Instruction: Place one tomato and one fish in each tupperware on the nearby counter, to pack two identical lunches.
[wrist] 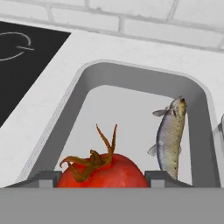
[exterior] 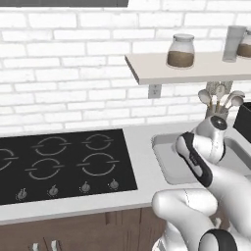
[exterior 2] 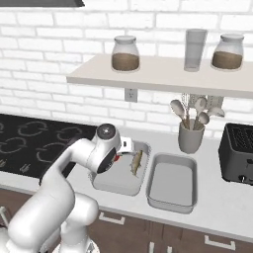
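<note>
The gripper [wrist: 103,183] sits at the bottom centre of the hand view, its fingers [wrist: 47,178] pinching a red tomato [wrist: 105,174] from both sides, brown stem curling upward; beneath it lies the left tupperware [wrist: 70,103], a grey tray filling the middle of the frame; a silvery fish [wrist: 170,135] lies inside along the tray's right wall, head toward the brick wall at the top; in the right base view that tray [exterior 2: 111,187] sits at centre on the pale bench [exterior 2: 222,210], with the second tupperware [exterior 2: 172,187] just beside it to the right; a black toaster [exterior 2: 239,153] stands at the right edge; a grey utensil cup [exterior 2: 190,136] stands behind the second tray; the black cooktop [exterior: 59,164] spreads across the left of the left base view.
</note>
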